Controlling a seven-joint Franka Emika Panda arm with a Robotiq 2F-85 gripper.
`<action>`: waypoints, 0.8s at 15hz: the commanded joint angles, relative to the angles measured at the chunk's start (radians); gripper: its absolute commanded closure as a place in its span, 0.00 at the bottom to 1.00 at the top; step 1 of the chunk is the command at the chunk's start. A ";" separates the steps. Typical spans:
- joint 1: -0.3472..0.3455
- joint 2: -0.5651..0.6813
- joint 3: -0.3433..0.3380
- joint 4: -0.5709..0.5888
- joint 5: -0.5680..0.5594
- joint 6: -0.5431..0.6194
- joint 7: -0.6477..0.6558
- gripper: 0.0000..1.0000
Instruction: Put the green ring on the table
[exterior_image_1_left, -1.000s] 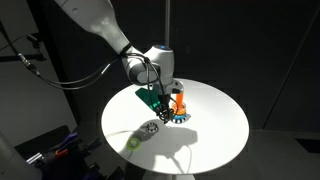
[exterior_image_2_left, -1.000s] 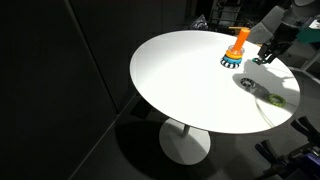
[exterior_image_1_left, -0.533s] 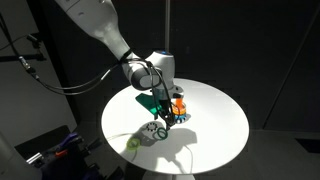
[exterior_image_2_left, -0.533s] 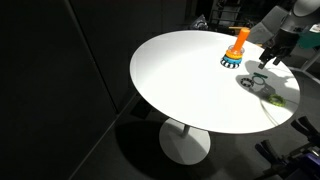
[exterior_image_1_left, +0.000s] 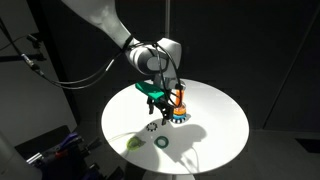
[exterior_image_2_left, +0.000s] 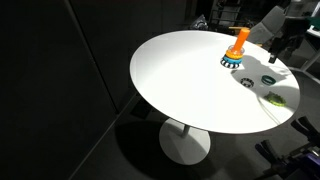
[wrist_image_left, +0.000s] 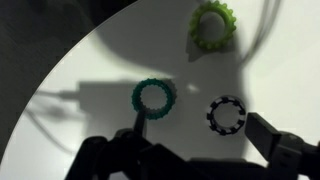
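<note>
The green ring (wrist_image_left: 154, 82) lies flat on the white table (wrist_image_left: 290, 60), free of any grip. In an exterior view it (exterior_image_1_left: 161, 142) rests near the table's front edge. My gripper (wrist_image_left: 205, 132) hangs open above it, with nothing between the fingers; one dark fingertip (wrist_image_left: 142, 124) overlaps the ring's lower edge in the wrist view. In both exterior views the gripper (exterior_image_1_left: 160, 100) (exterior_image_2_left: 280, 50) is well off the tabletop (exterior_image_2_left: 180, 80).
A black toothed ring (wrist_image_left: 211, 114) (exterior_image_1_left: 152, 127) lies right beside the green one. A pale yellow-green piece (wrist_image_left: 196, 28) (exterior_image_1_left: 132, 146) sits farther off. An orange peg on a blue base (exterior_image_1_left: 178, 105) (exterior_image_2_left: 238, 42) stands close to the gripper.
The gripper opened and let go of the green ring. It has since risen, leaving the ring lying on the table.
</note>
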 joint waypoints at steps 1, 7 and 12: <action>0.010 -0.062 -0.004 0.034 -0.033 -0.136 0.031 0.00; 0.018 -0.144 -0.008 0.073 -0.062 -0.300 0.073 0.00; 0.021 -0.226 -0.008 0.073 -0.079 -0.357 0.109 0.00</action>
